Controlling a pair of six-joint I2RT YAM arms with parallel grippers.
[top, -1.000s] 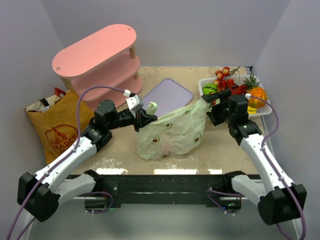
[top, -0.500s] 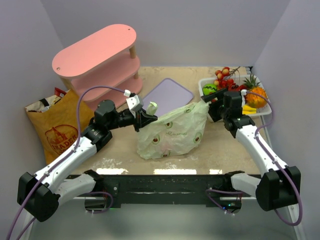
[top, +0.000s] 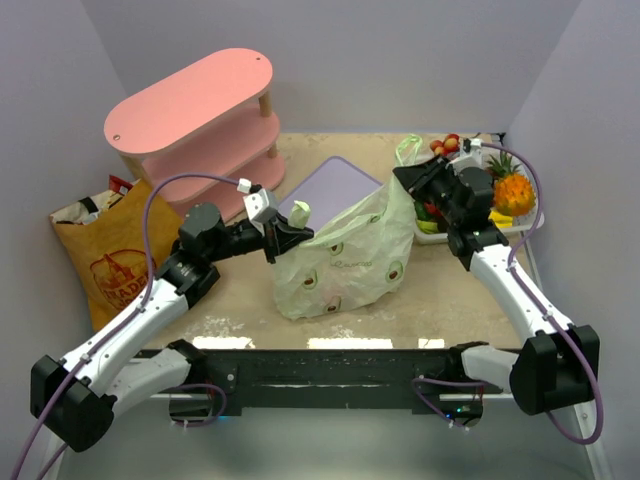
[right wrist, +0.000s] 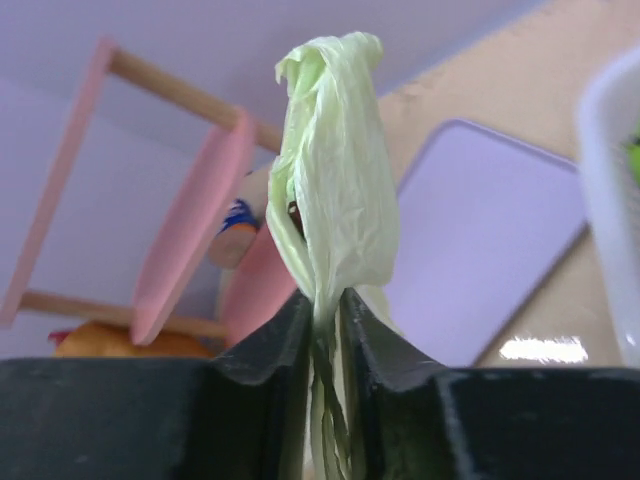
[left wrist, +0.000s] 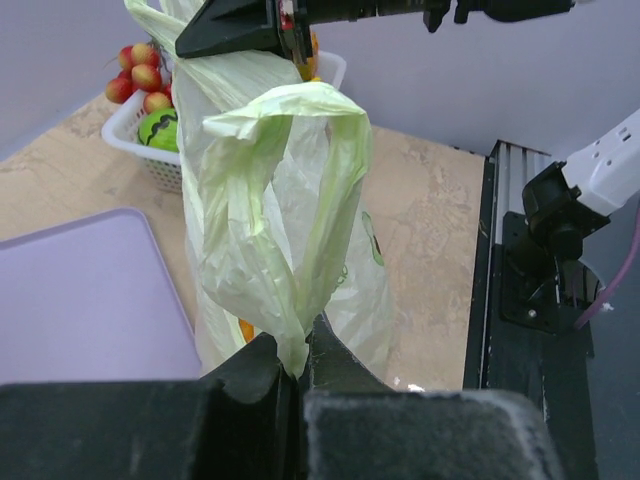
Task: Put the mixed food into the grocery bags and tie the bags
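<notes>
- Top view: the plastic bag (top: 345, 265) stands mid-table, pale green and crinkled, between the two arms.
- The left gripper (top: 288, 226) has its jaws closed on the bag's left handle, which sticks up as a small loop above the tips.
- The right gripper (top: 407, 176) pinches the right handle, held about as high as the left one and pulled up toward the basket (top: 512, 226) of fruit at the right.
- The paper bag (top: 112, 252) lies at the far left edge, beside the pink shelf (top: 190, 100); a purple board (top: 338, 182) lies flat behind the plastic bag.
- Left wrist view: the left gripper (left wrist: 293, 352) is clamped tight on the bottom of a handle loop, no gap showing between the jaws.
- The plastic bag (left wrist: 290, 200) rises in front of it; the right gripper (left wrist: 240, 25) grips its far top. The board (left wrist: 80, 300) sits at the left, the basket (left wrist: 160, 172) behind.
- Right wrist view: the right gripper (right wrist: 325, 305) is nearly closed, squeezing a bunched strip of the plastic bag (right wrist: 335, 150), which stands upright above the jaws.
- Behind it are the shelf (right wrist: 190, 230) and the board (right wrist: 480, 250).
</notes>
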